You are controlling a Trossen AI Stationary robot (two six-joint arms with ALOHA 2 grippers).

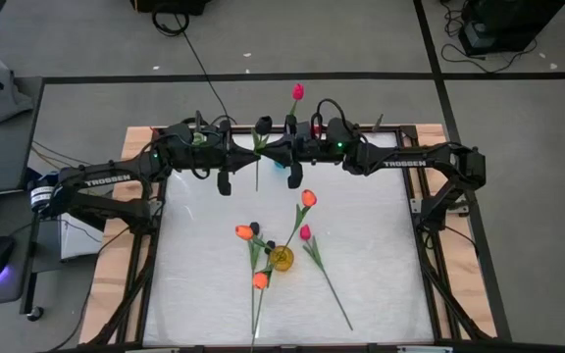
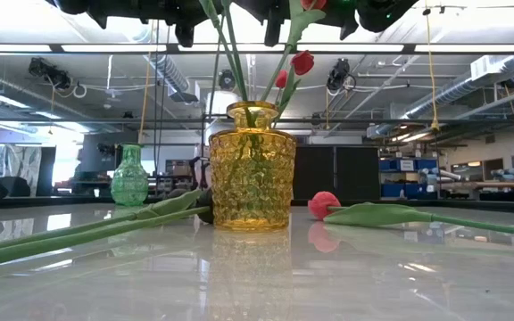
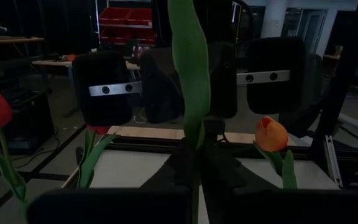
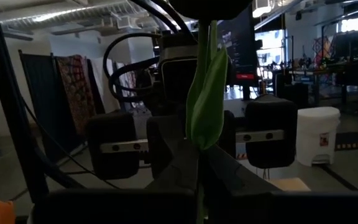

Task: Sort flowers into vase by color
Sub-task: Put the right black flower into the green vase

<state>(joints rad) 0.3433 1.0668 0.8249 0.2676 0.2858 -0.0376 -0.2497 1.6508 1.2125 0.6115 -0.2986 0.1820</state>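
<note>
Item 1. Left gripper [image 1: 243, 152]: raised beyond the yellow vase [image 1: 282, 259], nose to nose with the right gripper [image 1: 297, 152]. The left one pinches the black-budded flower's stem.

Item 2. Green vase [image 2: 129, 176]: appears clearly only in the low view, behind the yellow vase and to its left. Its contents cannot be made out.

Item 3. Flowers lying flat on the table [image 1: 381, 235]:
- To the left of the yellow vase and touching it, a black bud [image 1: 256, 227].
- The low view shows their leaves [image 2: 78, 227], stems and a dark bud.

Item 4. Black-budded flower [image 1: 263, 126]: up between the grippers. Its leaf [image 3: 191, 81] fills the middle of the left wrist view, and its lower stem is cut off there.

Item 5. Yellow vase:
- It holds several stems.
- Orange tulips lean out of it.
- The low view adds a red bud [image 2: 302, 62] above its mouth.
- The tops of the stems run out of the picture.

Item 6. Pink-red bud [image 1: 297, 92]: beyond the grippers, with its stem hidden behind them.

Item 7. Pink flower [image 1: 305, 232]: lying flat to the right of the yellow vase, its stem slanting away from it.
</note>
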